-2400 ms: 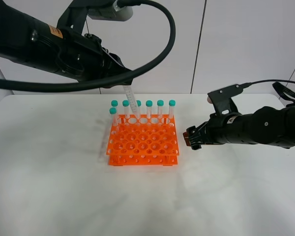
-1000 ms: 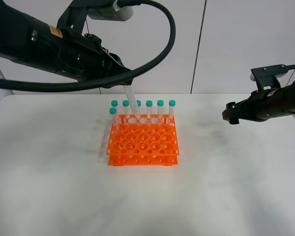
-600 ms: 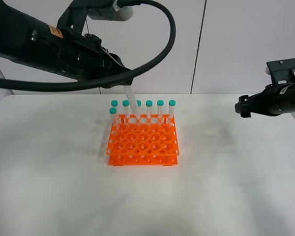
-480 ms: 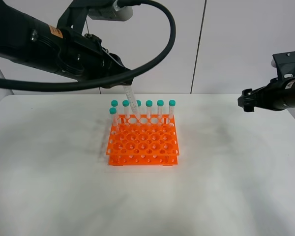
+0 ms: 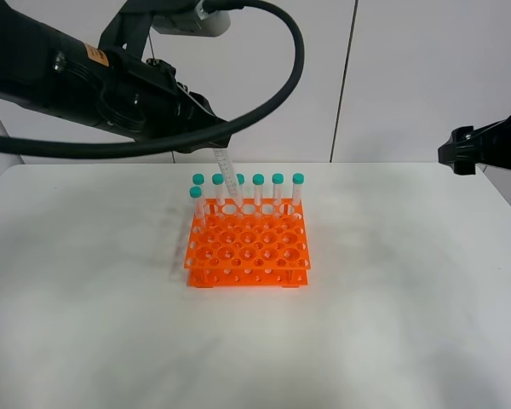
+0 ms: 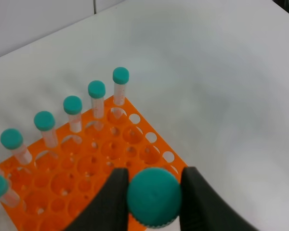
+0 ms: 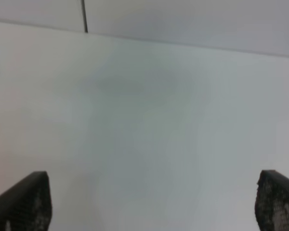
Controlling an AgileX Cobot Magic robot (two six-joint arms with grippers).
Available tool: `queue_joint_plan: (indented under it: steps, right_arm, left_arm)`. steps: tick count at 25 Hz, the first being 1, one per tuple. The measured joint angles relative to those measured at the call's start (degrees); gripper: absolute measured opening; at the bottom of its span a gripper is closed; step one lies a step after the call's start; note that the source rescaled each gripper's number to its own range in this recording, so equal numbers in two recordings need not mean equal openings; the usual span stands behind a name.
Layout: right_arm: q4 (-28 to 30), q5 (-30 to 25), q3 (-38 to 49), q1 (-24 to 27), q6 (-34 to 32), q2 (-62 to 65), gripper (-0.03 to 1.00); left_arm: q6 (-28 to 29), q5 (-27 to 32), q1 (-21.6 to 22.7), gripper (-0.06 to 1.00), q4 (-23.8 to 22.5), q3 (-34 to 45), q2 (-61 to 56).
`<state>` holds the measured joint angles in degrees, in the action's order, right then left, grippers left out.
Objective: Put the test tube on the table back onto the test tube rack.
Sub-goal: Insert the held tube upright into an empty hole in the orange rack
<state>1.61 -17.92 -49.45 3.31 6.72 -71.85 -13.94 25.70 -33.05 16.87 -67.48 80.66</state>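
The step in hand is the insertion. The left pincer [image 5: 211, 138] is closed on the tube [image 5: 226, 175], gripping it by the teal cap [image 6: 154, 196]; the wrist view shows one finger on each side of the cap. The tube hangs tilted over the back part of the rack [image 5: 247, 247], with its tip still in the air, well above the holes. The tip has not yet entered a hole. Nothing lies loose on the worktop [image 5: 392, 290].

The right pincer [image 5: 456, 154] is far at the right edge, well apart from the rack. It is spread wide and it holds nothing.

In my judgement the task is near its end. The next move asks to bring the tube upright, to put the tip exactly over a free hole, and to lower it through both tiers before the pincer opens. A tilted tube can catch on the rim of a hole or push a neighbour tube.
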Motion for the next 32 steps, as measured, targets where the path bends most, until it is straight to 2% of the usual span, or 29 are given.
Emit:
queue_joint_plan:
  steps: [4, 7, 12, 19, 28, 32]
  right_arm:
    - [0.44, -4.46, 0.0, 0.0, 0.05, 6.04, 0.91]
    - [-1.61, -8.38, 0.0, 0.0, 2.14, 10.65, 0.91]
    - [-7.27, -10.88, 0.0, 0.0, 5.92, 18.99, 0.91]
    - [-7.72, -15.86, 1.07, 0.0, 6.1, 27.38, 0.91]
    - [-6.22, -16.65, 12.47, 0.0, 6.1, 39.71, 0.91]
    - [-5.54, -20.55, 15.44, 0.0, 5.11, 45.2, 0.91]
  left_arm:
    - [-0.12, 0.05, 0.0, 0.0, 0.0, 0.0, 0.0]
    - [-0.18, 0.05, 0.0, 0.0, 0.0, 0.0, 0.0]
    - [-0.47, 0.05, 0.0, 0.0, -0.11, 0.0, 0.0]
    - [-1.68, 0.05, 0.0, 0.0, -0.13, 0.0, 0.0]
    - [-1.79, 0.39, 0.0, 0.0, -0.17, 0.0, 0.0]
    - [-1.91, 1.36, 0.0, 0.0, -0.17, 0.0, 0.0]
